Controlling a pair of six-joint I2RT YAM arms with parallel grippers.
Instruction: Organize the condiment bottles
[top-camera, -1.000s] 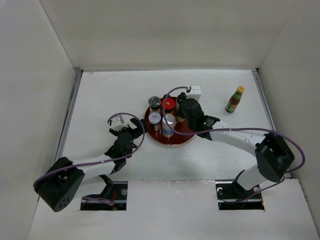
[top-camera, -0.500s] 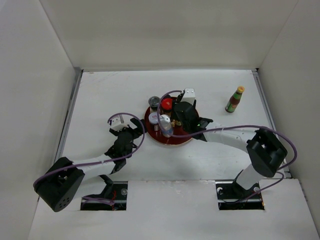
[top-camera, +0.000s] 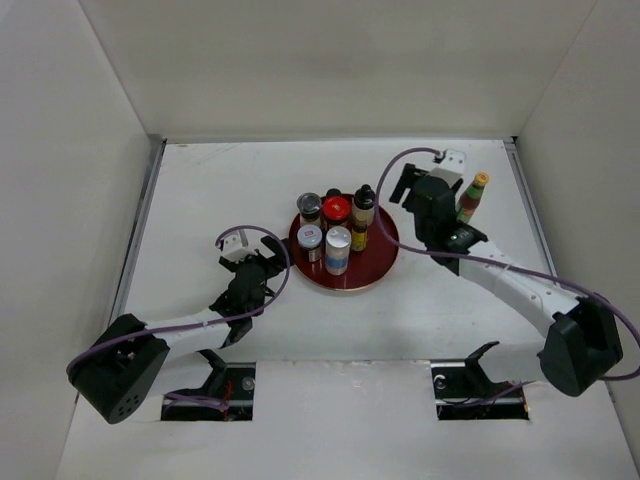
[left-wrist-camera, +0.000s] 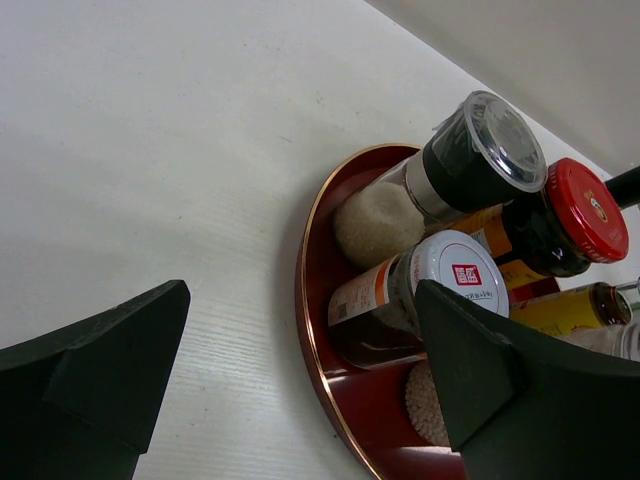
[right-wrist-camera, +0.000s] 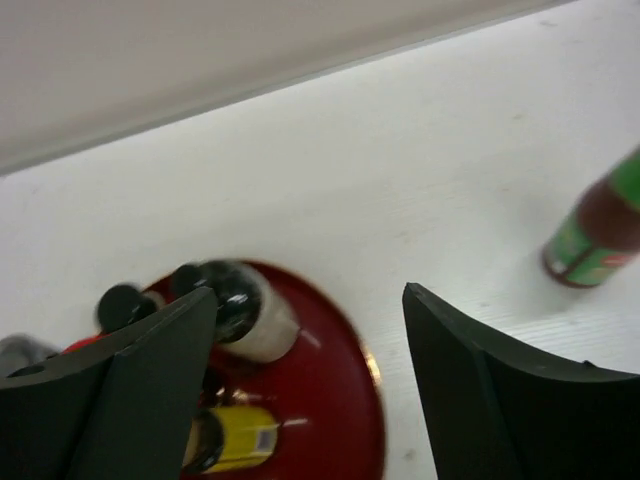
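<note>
A round red tray (top-camera: 380, 262) holds several condiment bottles: a dark-lidded shaker (top-camera: 309, 206), a red-capped jar (top-camera: 336, 208), a black-capped bottle (top-camera: 364, 201), a grey-lidded jar (top-camera: 310, 237), a silver-lidded shaker (top-camera: 338, 249) and a small yellowish bottle (top-camera: 359, 239). A yellow-capped green bottle (top-camera: 468, 199) stands alone on the table at the right. My right gripper (top-camera: 403, 185) hangs open and empty between the tray and that bottle. My left gripper (top-camera: 262, 266) rests open at the tray's left rim (left-wrist-camera: 310, 330), holding nothing. The grey-lidded jar (left-wrist-camera: 440, 290) is just past its right finger.
White walls close in the table at the left, back and right. A raised rail runs along the table's left edge (top-camera: 140, 230). In the right wrist view the green bottle (right-wrist-camera: 595, 235) is at the far right, and the tray (right-wrist-camera: 345, 420) with the black-capped bottle (right-wrist-camera: 235, 300) lies below.
My right gripper has opened over the tray and pulled back up and to the right, uncovering the black-capped and small yellowish bottles standing on the tray. The left arm has not moved.
</note>
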